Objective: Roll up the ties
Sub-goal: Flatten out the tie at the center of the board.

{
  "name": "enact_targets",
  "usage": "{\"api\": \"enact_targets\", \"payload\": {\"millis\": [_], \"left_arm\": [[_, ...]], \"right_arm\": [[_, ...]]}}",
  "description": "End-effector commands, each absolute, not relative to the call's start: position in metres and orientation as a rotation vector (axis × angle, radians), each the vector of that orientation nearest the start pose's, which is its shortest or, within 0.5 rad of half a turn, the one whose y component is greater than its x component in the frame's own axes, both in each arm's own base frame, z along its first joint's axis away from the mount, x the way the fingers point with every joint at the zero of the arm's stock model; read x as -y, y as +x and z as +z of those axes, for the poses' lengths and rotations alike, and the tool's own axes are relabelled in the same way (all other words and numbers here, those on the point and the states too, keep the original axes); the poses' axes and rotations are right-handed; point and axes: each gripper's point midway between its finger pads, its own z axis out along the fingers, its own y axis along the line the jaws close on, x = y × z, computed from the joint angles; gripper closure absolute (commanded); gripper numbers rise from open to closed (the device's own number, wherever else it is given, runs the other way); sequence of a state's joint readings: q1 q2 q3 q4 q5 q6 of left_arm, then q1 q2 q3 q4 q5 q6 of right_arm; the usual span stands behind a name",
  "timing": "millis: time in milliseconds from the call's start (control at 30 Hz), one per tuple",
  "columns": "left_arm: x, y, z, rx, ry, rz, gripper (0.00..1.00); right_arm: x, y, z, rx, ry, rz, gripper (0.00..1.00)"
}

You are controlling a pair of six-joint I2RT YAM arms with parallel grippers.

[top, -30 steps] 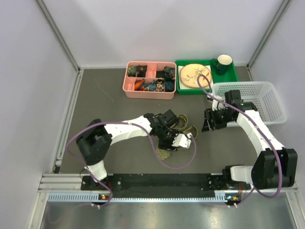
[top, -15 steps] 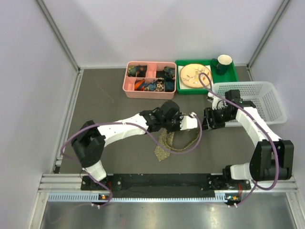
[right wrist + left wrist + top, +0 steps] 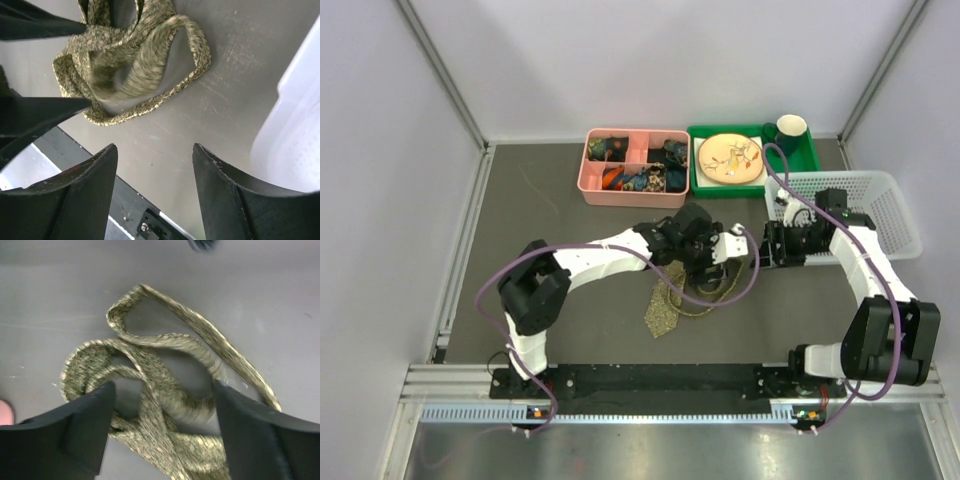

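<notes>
The grey table [image 3: 560,230] carries a white basket [image 3: 888,215] at its right edge. The tie [image 3: 665,305] lies near the table's middle in a loose heap of loops, its wide end toward the arms' bases. The left gripper [image 3: 162,392] hangs over the loops, jaws wide with fabric between them but unclamped, while the right gripper [image 3: 152,150], between heap and basket, is also spread wide and holds nothing.

Tie [image 3: 152,375] smeared by blur in its middle folds, cut off by the lower edge, tucked partly behind the left gripper [image 3: 162,386]. From above, upper coils covered by that gripper.
</notes>
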State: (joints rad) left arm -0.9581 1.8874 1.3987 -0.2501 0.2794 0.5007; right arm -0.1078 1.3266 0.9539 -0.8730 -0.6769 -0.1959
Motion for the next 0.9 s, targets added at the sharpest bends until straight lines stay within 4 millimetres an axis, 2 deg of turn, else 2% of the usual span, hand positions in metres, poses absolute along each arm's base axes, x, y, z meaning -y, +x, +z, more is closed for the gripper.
{"api": "enact_targets", "payload": {"millis": [0,100,133,233,333,367,467,667,733,767,800,833,867], "left_arm": [[0.403,0.227,0.153,-1.498,1.778,-0.699,0.15],[0.391,0.201,0.16,-1.454,1.814,-0.774,0.17],[0.392,0.194,0.157,-1.455,1.842,-0.779,0.23],[0.389,0.182,0.13,-1.559,1.928,-0.769,0.29],[0.393,0.178,0.096,-1.664,1.989,-0.764,0.29],[0.398,0.178,0.097,-1.666,1.991,-0.769,0.3],[0.401,0.174,0.078,-1.707,2.034,-0.754,0.3],[0.412,0.156,0.056,-1.717,2.096,-0.775,0.35],[0.417,0.153,0.048,-1.733,2.105,-0.778,0.44],[0.421,0.156,0.05,-1.745,2.085,-0.781,0.49],[0.424,0.156,0.049,-1.748,2.082,-0.781,0.61],[0.423,0.156,0.048,-1.758,2.088,-0.78,0.67],[0.427,0.159,0.057,-1.754,2.078,-0.779,0.73]], "right_arm": [[-0.077,0.248,0.137,-2.523,-0.35,0.819,0.39],[-0.079,0.247,0.141,-2.508,-0.357,0.831,0.39],[-0.079,0.248,0.143,-2.503,-0.355,0.833,0.39],[-0.08,0.248,0.145,-2.494,-0.349,0.843,0.39],[-0.081,0.246,0.15,-2.483,-0.347,0.846,0.39],[-0.081,0.245,0.151,-2.484,-0.348,0.846,0.39],[-0.078,0.245,0.16,-2.463,-0.339,0.826,0.39],[-0.068,0.249,0.174,-2.434,-0.287,0.82,0.39],[-0.065,0.25,0.176,-2.428,-0.277,0.808,0.39],[-0.063,0.25,0.177,-2.424,-0.273,0.805,0.39],[-0.062,0.251,0.178,-2.422,-0.27,0.803,0.39],[-0.061,0.25,0.178,-2.424,-0.263,0.802,0.39],[-0.06,0.25,0.179,-2.42,-0.261,0.807,0.39]]}}
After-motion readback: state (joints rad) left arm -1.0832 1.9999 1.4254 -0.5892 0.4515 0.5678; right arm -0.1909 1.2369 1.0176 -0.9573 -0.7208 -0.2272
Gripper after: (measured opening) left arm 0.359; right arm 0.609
